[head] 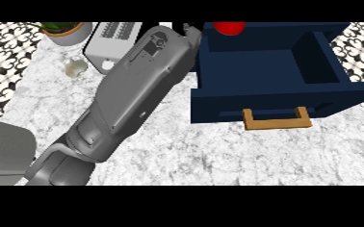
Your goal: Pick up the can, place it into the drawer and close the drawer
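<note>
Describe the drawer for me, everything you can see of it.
The drawer is a dark navy box, pulled open toward the viewer on the marble counter. Its front panel carries a tan, wood-looking U-shaped handle. The inside looks bare as far as it shows. A red object shows in front of its back edge. A grey forearm crosses beside its left wall; contact is unclear.

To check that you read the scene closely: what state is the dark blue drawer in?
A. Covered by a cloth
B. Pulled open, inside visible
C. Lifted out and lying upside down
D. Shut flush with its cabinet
B: the drawer is pulled out toward the viewer, its walls and floor showing behind the front panel with the wooden handle.
</note>
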{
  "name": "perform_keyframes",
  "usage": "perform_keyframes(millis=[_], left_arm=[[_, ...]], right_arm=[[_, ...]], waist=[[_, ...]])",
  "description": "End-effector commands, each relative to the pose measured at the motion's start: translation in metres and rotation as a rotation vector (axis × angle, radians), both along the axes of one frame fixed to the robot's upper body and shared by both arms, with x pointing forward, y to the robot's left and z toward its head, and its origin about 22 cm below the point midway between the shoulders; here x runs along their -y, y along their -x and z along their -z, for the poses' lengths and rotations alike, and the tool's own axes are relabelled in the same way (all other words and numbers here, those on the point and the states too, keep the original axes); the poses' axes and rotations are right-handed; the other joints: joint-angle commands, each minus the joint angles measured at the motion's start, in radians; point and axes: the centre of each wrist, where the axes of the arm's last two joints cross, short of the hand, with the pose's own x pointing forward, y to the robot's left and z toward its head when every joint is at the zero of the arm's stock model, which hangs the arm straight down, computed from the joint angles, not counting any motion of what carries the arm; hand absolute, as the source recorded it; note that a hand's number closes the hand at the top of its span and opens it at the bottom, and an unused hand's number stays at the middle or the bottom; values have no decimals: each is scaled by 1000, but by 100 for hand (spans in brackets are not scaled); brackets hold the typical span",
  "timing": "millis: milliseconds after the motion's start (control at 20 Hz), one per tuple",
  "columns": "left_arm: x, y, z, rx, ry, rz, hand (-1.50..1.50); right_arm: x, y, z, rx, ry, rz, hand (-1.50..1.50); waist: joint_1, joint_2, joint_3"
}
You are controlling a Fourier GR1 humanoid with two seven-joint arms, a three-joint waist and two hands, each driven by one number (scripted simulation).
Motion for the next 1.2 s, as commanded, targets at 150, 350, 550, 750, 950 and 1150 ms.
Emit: perform_keyframes(millis=[150, 350, 550, 750, 950, 1150], left_arm=[[12, -9, 1, -13, -30, -37, 150], [10, -9, 23, -31, -46, -40, 150], [16, -11, 14, -57, -43, -34, 150], [14, -12, 32, -67, -97, -65, 150], [14, -12, 39, -71, -130, -98, -150], [19, -8, 39, -87, -134, -125, -150]], right_arm=[[-5, 3, 4, 19, 1, -29, -150], [-3, -14, -2, 25, -13, -30, -150], [-7, -14, -1, 9, -16, -25, -150], [-12, 1, -3, 9, 2, -32, -150], [0, -14, 6, 7, -24, -32, -150], [-11, -15, -7, -2, 6, -39, -150]], waist=[[-35, 7, 1], [-24, 9, 1], [-16, 6, 1], [-49, 10, 1], [-26, 9, 1], [-37, 10, 1]])
